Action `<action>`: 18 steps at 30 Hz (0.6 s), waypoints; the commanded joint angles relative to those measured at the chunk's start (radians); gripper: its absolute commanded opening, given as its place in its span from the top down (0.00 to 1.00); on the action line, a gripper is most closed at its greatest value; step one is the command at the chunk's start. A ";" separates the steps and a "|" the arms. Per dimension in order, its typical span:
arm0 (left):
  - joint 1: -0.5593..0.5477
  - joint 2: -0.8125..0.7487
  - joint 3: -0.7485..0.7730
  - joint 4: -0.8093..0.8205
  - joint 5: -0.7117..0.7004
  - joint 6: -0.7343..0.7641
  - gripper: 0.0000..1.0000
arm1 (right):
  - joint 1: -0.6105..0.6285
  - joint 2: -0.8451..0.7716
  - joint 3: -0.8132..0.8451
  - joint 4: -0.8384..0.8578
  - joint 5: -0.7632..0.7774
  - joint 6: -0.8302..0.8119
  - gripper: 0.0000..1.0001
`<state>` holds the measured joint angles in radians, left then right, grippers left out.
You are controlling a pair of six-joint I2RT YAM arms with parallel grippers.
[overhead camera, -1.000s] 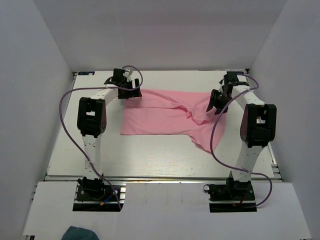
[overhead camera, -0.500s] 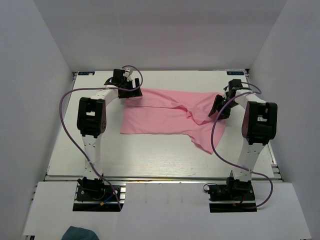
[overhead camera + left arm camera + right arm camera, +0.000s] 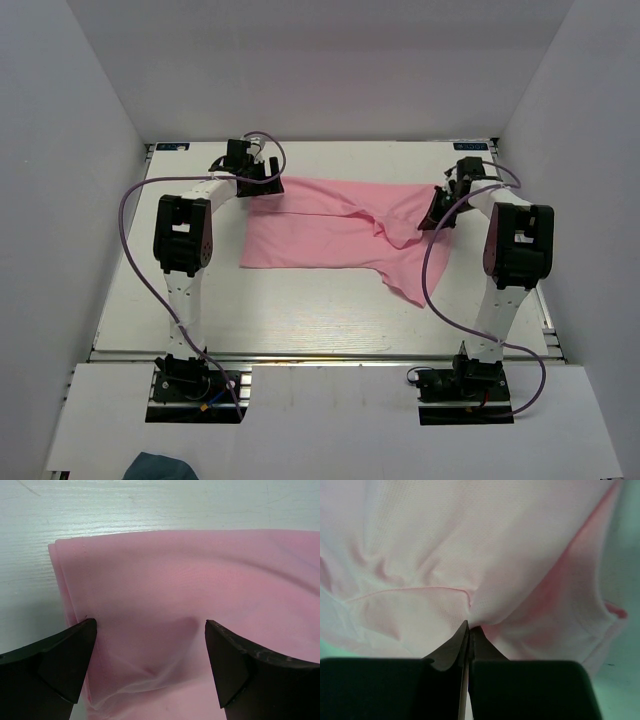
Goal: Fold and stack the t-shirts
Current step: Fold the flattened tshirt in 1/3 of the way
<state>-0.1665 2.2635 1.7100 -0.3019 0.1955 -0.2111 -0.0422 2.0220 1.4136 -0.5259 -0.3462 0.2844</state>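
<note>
The whole table (image 3: 300,310) is viewed from high above and behind the arm bases (image 3: 190,380), facing down and forward. The wrist views are taken very close to the pink t-shirt (image 3: 320,240), past the left gripper (image 3: 150,625) and the right gripper (image 3: 468,626); the t-shirt is shared by all three views

I see a pale wood-grain tabletop (image 3: 300,310) mid-frame; at the bottom left edge, seemingly a crumpled dark teal cloth (image 3: 160,467).

Both arms reach far forward. Left hand (image 3: 150,625) fingers spread wide; right hand (image 3: 469,628) fingers closed, pinching the t-shirt (image 3: 320,232).
</note>
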 commanded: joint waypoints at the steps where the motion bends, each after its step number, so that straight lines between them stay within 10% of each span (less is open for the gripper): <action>1: 0.012 0.002 -0.047 -0.117 -0.057 -0.010 0.00 | -0.016 -0.042 0.070 -0.032 0.091 -0.007 1.00; 15: 0.048 0.002 -0.056 -0.141 -0.062 -0.010 0.00 | -0.070 0.043 0.137 -0.074 0.013 -0.102 1.00; 18: 0.048 0.002 -0.056 -0.132 -0.035 -0.001 0.00 | -0.068 0.047 0.105 -0.030 -0.034 -0.102 0.85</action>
<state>-0.1444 2.2604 1.7058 -0.3061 0.1730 -0.2161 -0.1055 2.0457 1.5227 -0.5888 -0.3305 0.2115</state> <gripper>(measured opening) 0.997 0.127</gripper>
